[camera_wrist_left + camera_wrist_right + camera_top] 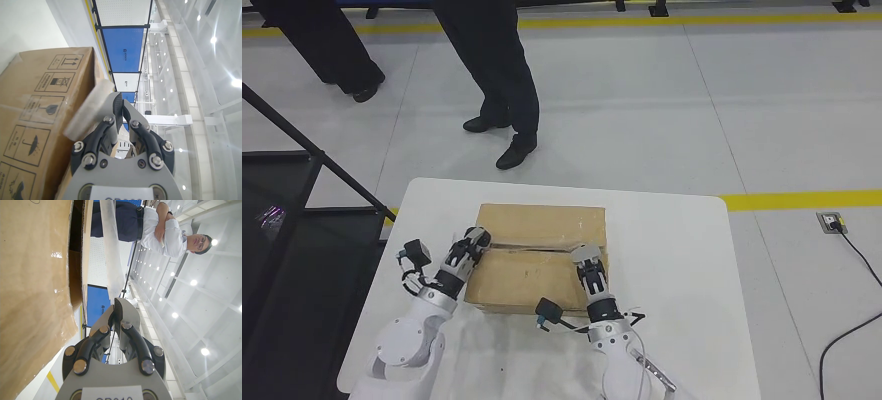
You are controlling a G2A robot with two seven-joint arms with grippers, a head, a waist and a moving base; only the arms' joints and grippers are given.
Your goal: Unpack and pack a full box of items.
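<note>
Left gripper [479, 237], right gripper [585, 256] at box [542, 215] on white table [672, 260], pale floor [692, 110]

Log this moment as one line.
cardboard box on table | left gripper shut beside box | right gripper shut, tape strip at its tips

Bright overhead light, ceiling lamps [213, 39] flaring with streaks, sheen on the box [34, 279], soft shadows
</note>
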